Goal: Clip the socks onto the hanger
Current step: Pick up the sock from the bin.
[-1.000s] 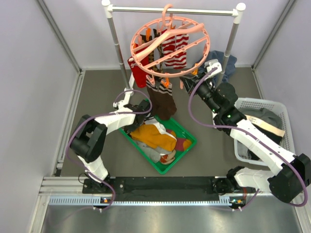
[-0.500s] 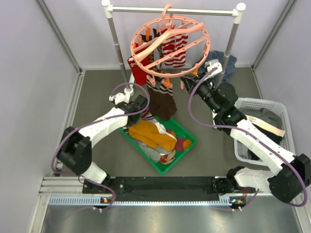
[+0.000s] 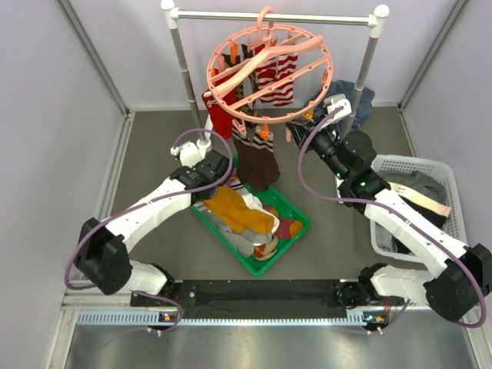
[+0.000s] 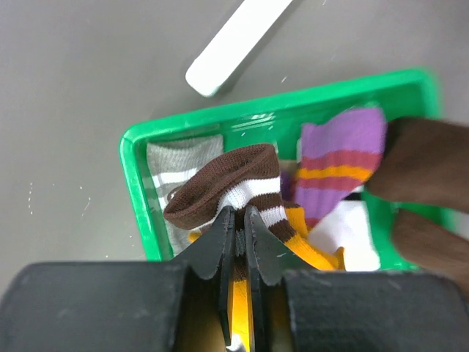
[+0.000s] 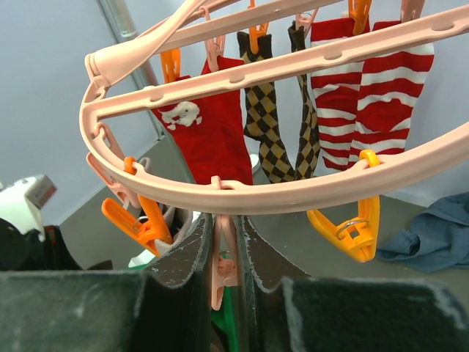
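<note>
Beneath the hanger (image 5: 308, 189), on the side nearer the arms, a mustard-orange sock (image 4: 234, 187) with a brown-and-white striped cuff is pinched between the nearly closed jaws of the left gripper (image 4: 239, 217) and is held over the green tray (image 4: 135, 194). From the hanger's clips a red sock (image 5: 209, 136), a pair of brown checked socks (image 5: 267, 121), two red-and-white striped socks (image 5: 366, 88) and two dark brown socks (image 3: 257, 165) are hung. At the hanger's near rim a salmon-pink clip (image 5: 218, 282) is gripped by the right gripper (image 5: 225, 220), whose jaws are closed tight on it; an orange clip (image 5: 352, 231) is seen just beside it on the same rim. Below the hanger, in the tray, a purple striped sock (image 4: 341, 154) and a grey sock (image 4: 183, 158) are seen lying. The hanger is hooked over a silver rail (image 3: 273, 15). Well to the right of the hanger and lower, a white basket (image 3: 419, 161) of garments is placed
</note>
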{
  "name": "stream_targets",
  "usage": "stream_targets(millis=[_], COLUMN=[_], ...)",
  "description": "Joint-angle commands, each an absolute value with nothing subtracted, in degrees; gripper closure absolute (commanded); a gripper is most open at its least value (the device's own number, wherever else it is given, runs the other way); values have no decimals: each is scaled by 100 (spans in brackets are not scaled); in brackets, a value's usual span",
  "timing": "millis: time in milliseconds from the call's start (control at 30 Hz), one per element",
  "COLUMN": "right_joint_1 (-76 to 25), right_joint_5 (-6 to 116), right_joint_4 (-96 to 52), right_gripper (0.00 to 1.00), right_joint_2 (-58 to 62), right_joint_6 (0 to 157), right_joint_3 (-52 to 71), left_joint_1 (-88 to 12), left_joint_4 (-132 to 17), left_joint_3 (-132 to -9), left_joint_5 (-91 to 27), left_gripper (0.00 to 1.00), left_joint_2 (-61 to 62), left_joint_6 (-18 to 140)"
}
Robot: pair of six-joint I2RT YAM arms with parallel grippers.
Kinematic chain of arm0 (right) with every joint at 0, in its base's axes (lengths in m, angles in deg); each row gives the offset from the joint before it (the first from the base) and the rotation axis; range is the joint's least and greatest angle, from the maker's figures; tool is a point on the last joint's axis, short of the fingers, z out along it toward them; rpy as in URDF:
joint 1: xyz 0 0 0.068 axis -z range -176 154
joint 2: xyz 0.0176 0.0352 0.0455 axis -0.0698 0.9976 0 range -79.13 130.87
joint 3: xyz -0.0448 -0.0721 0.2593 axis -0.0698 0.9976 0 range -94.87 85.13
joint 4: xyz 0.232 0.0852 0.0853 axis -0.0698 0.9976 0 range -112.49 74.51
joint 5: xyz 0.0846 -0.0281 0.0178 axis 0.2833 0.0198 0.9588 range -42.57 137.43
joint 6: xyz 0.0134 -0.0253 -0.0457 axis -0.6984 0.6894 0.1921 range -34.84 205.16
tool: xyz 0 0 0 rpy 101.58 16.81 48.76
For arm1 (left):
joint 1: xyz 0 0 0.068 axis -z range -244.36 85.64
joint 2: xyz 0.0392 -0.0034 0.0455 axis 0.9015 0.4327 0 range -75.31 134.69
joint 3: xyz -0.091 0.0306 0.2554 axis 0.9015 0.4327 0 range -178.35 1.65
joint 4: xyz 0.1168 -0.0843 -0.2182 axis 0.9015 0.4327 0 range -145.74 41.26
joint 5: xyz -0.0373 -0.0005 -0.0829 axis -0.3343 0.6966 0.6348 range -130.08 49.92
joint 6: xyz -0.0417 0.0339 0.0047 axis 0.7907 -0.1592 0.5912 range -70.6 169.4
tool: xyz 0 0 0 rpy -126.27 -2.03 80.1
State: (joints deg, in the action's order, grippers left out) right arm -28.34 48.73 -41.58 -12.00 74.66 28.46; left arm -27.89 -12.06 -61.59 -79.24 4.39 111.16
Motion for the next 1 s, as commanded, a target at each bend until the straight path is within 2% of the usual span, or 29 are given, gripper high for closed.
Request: stream_targets(millis=[0,100,233,333,467,533,667,833,967], right_joint_1=[-2764,-2764,-2764,-2755,-2764,-2764,-2755,-2755,-2755], right_joint_5=[4822,4814,4787,4813,4814,4814,4831,4814,4831], right_joint_4=[-3770,-3752,-3770,-3744,-3752,-3752,-3752,-3708,-3708], right_gripper=[98,98,98,98,98,98,98,98,98], right_joint_2=[-1304,-1313,-1348,-1357,-1374,-1366,-1366,-1392,-1374], right_joint_6=[7497,7497,7462,7453,7462,7462,7444,7453,7462], right_joint_3=[2765,2765,2844,2835,2826,2818,2826,2809,2800], left_joint_1=[-2789,-2789,-2718,-2666,-2569,-2551,-2534,-2508,-2507], left_joint_4=[-1820,-1865,-1892,-1866,-1743,-1699,-1628,-1505,-1426], left_joint_3=[-5961,-6066,-6111,-6102,-6128,-6154,-6181,-6225,-6304], left_joint_5=[-7639,-7340,-7129,-7129,-7277,-7339,-7427,-7497,-7612], left_gripper=[93,92,84,81,71,71,73,86,91], left_joint_2=[827,1196,1425,1408,1250,1197,1153,1092,995], left_joint_6=[10864,10802,10811,10837,10890,10907,10899,10943,10925])
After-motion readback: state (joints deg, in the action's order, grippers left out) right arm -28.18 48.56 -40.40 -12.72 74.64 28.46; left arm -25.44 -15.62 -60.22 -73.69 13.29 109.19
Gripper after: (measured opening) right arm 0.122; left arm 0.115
